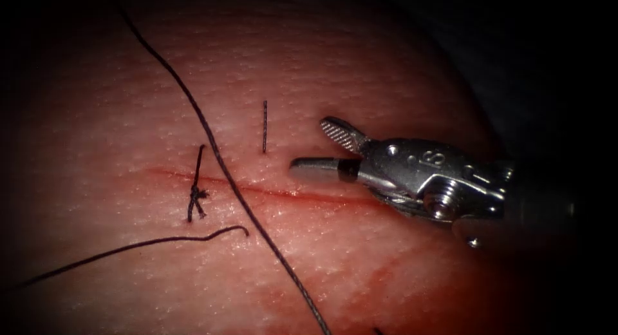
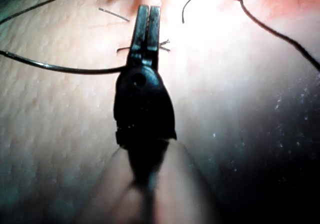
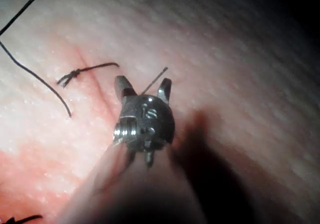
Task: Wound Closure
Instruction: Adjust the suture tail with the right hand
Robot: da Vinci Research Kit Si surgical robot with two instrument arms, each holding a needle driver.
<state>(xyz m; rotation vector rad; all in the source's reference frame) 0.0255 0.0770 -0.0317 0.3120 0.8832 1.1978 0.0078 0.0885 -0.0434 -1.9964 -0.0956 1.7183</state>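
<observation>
**One knot in, most of the cut still open**

Your right tool sits with jaws wide, holding nothing, just above the cut. Your left tool has jaws closed; whether it grips thread I can't tell. A short piece of thread lies just left of the right jaws, above the cut. One knot closes the left end. Thread crosses the cut, loose. My read: the stretch right of the knot is unstitched.

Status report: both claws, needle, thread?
Right claw open, empty, over cut. Left claw shut, apparently empty. Knot tied; thread crosses cut. Needle unclear.
</observation>
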